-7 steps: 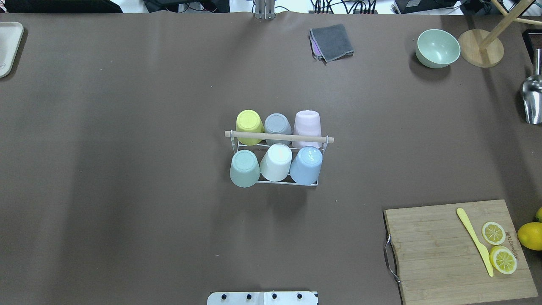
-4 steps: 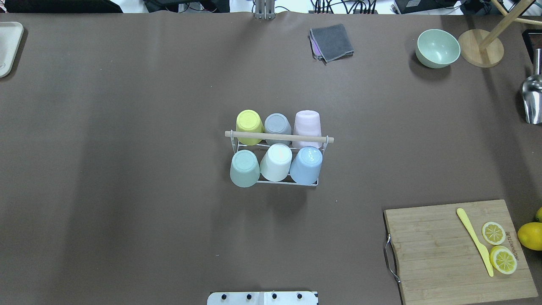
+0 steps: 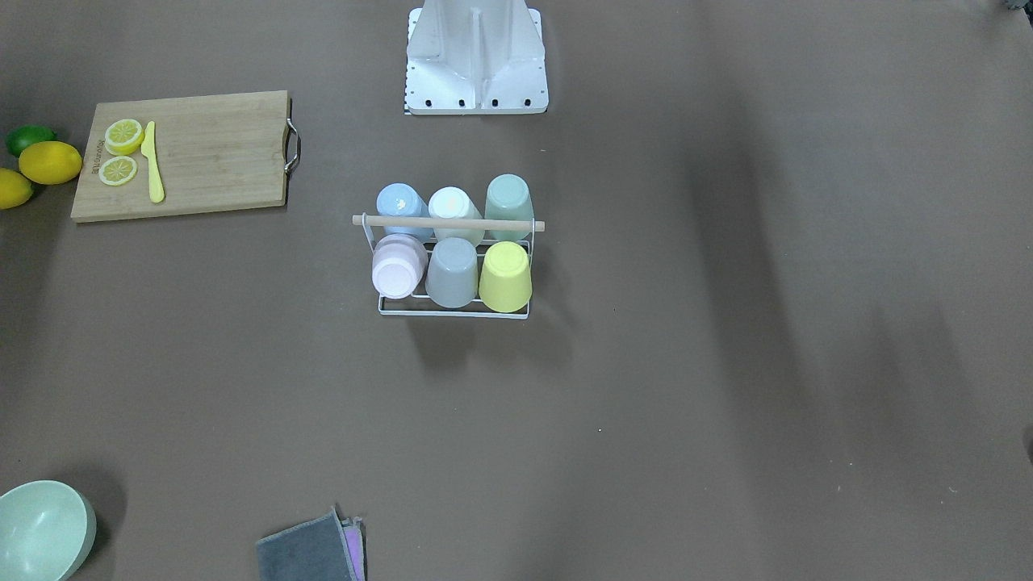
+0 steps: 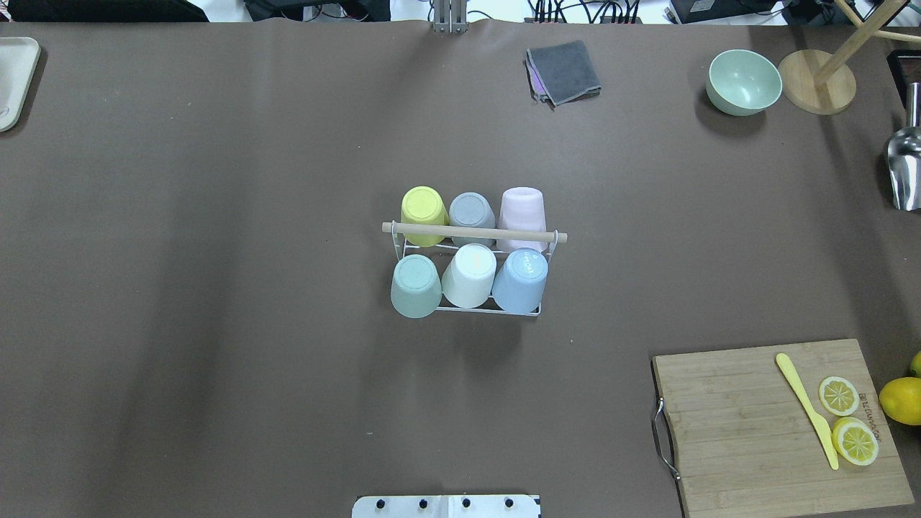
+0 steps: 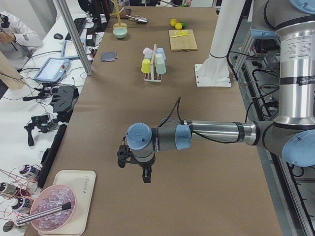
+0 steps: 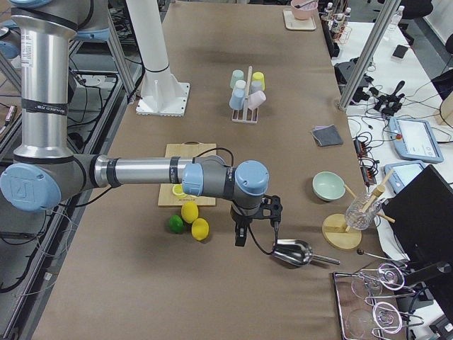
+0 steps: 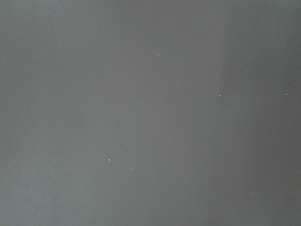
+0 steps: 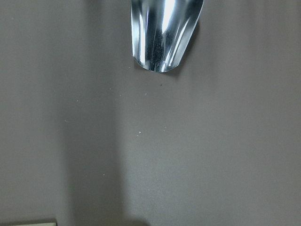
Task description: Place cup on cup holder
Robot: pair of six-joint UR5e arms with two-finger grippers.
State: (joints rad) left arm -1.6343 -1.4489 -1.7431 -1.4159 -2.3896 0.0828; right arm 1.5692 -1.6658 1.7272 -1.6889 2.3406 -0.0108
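Observation:
The cup holder (image 4: 475,232), a white wire rack with a wooden rod handle, stands mid-table and is also in the front-facing view as the cup holder (image 3: 448,222). Several cups sit upside down on its prongs: yellow cup (image 4: 423,207), grey cup (image 4: 471,211) and pink cup (image 4: 522,207) in the far row, green cup (image 4: 415,285), white cup (image 4: 470,275) and blue cup (image 4: 520,280) in the near row. My left gripper (image 5: 134,169) hangs over bare table far from the rack. My right gripper (image 6: 256,230) hangs at the other end. Whether either is open, I cannot tell.
A cutting board (image 4: 777,424) with lemon slices and a yellow knife lies near right. A green bowl (image 4: 743,80), grey cloth (image 4: 563,72), wooden stand (image 4: 817,80) and metal scoop (image 4: 905,169) sit far right. A tray (image 5: 69,206) with a pink bowl lies by the left gripper.

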